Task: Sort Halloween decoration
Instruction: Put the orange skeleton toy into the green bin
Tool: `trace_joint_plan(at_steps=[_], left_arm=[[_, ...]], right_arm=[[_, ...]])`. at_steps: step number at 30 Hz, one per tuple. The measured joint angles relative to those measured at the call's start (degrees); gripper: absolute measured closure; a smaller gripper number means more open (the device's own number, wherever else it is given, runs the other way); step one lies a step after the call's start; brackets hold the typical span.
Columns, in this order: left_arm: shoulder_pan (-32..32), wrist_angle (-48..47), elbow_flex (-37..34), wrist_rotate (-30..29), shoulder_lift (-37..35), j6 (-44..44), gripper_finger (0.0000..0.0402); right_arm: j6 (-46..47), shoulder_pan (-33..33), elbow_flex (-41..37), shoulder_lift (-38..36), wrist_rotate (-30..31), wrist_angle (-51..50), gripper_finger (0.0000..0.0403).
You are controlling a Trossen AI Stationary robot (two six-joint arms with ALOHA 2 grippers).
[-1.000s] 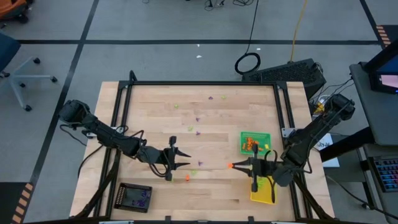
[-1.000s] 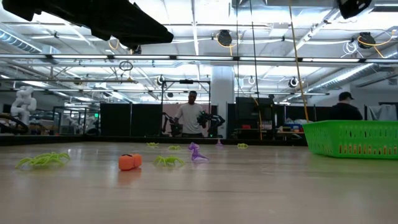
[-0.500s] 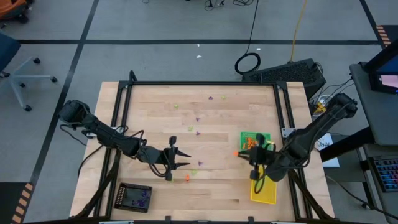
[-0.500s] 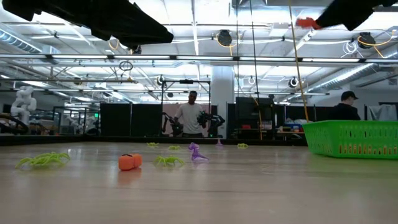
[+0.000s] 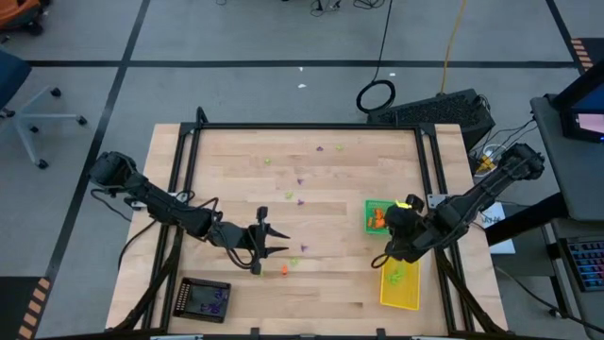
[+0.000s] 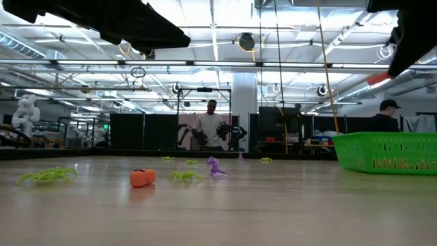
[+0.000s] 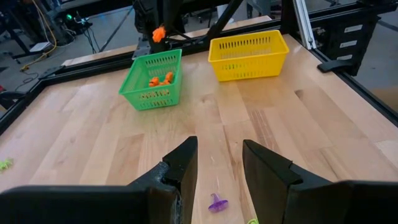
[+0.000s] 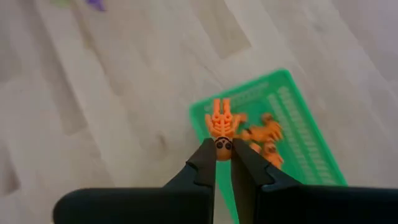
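Right gripper [image 8: 224, 163] pinches a tiny orange skeleton trinket [image 8: 221, 122] by its head above the green tray [image 8: 298, 118]; probably light, stiff plastic. Left gripper [image 7: 219, 163] hovers part-open, empty, over the desk [image 7: 112, 143].

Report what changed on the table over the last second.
The right gripper, shut on an orange skeleton trinket, swung from the open table to above the green tray; it has not let go. The left gripper stayed open and still mid-table; the loose trinkets, yellow tray and black tray did not move.
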Motion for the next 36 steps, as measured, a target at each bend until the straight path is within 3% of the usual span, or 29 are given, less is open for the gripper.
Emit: trace_joint_plan(at_steps=[13,36], left_arm=[[0.0,0.0,0.0,0.0,0.0,0.0,0.0275],[0.0,0.0,0.0,0.0,0.0,0.0,0.0275]], right_arm=[[4.8,-6.8,-2.7,2.1,-7.4,-5.1,0.0392],[2.2,-9.6,-2.9,10.5,-9.1,-4.9,0.0367]])
